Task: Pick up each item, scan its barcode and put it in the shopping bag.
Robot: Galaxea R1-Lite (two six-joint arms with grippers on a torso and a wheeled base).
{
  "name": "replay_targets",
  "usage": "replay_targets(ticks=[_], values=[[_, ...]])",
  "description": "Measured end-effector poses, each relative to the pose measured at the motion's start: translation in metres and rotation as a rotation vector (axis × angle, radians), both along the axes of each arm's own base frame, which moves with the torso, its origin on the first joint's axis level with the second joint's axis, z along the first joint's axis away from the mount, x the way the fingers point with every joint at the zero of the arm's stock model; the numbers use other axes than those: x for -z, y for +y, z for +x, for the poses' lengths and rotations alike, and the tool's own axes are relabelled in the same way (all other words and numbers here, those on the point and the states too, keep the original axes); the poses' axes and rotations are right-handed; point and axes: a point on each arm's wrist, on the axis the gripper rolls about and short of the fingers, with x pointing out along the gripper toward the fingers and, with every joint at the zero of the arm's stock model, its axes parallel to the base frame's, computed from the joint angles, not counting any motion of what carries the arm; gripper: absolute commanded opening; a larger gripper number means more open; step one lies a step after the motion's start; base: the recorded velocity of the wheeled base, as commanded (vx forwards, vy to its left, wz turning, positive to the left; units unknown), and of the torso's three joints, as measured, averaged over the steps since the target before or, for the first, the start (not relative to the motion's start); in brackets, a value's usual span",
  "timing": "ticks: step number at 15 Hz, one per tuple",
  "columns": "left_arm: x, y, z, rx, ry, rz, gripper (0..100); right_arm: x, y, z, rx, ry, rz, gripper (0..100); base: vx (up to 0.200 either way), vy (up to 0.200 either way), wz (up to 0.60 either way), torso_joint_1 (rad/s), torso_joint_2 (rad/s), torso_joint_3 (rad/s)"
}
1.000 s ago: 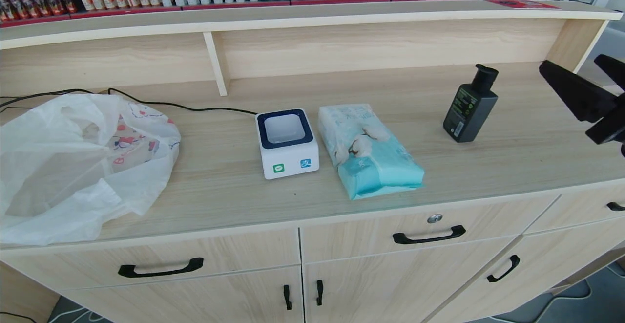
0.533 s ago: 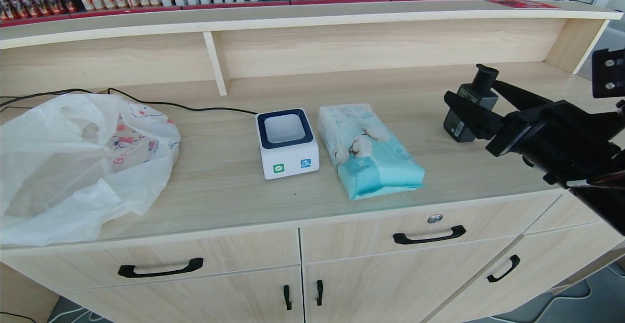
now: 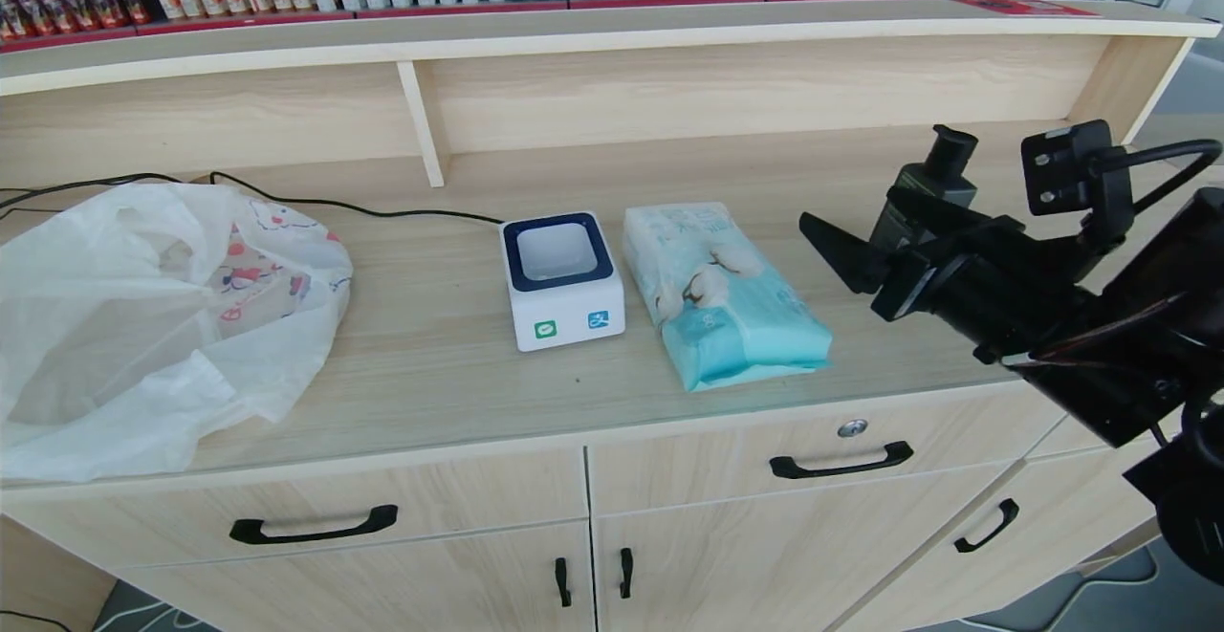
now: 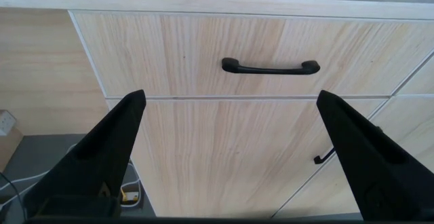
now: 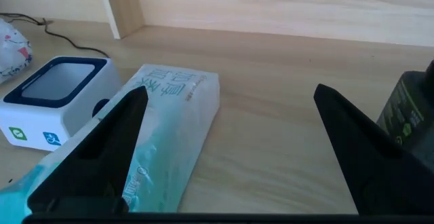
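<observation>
Swung right gripper (image 3: 849,209) in beside bottle (image 3: 950,152), spread wide; left gripper (image 4: 230,96) wide too, before drawer handle (image 4: 271,66).

Light wood counter (image 3: 459,383) carries, left to right: white plastic shopping bag (image 3: 143,326); white square scanner box (image 3: 562,280), near centre; teal soft tissue pack (image 3: 732,302) just beside scanner's right; dark upright pump bottle (image 3: 947,159) farther right and back; thin black cable (image 3: 382,212) behind bag, leading to scanner.

Matt wood-grain counter (image 3: 459,374); glossy plastic (crinkled) tissue pack (image 3: 729,299).
</observation>
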Motion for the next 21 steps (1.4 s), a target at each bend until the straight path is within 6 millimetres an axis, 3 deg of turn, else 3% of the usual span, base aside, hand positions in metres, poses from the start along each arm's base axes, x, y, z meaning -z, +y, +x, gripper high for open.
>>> replay_targets(ticks=[5,11,16,21], values=[[0.0,0.0,0.0,0.0,0.0,0.0,100,0.016,0.026,0.002,-0.084,0.167,-0.046,100,0.0,0.0,0.0,0.0,0.0,0.0],[0.0,0.0,0.0,0.0,0.0,0.0,100,-0.015,0.04,0.02,-0.068,0.31,-0.044,100,0.0,0.0,0.0,0.0,0.0,0.0],[0.0,0.0,0.0,0.0,0.0,0.0,100,-0.034,0.079,0.004,0.02,0.51,0.025,100,0.0,0.0,0.0,0.0,0.0,0.0],[0.0,0.0,0.0,0.0,0.0,0.0,100,-0.032,0.091,0.002,0.041,0.555,-0.026,100,0.0,0.0,0.0,0.0,0.0,0.0]])
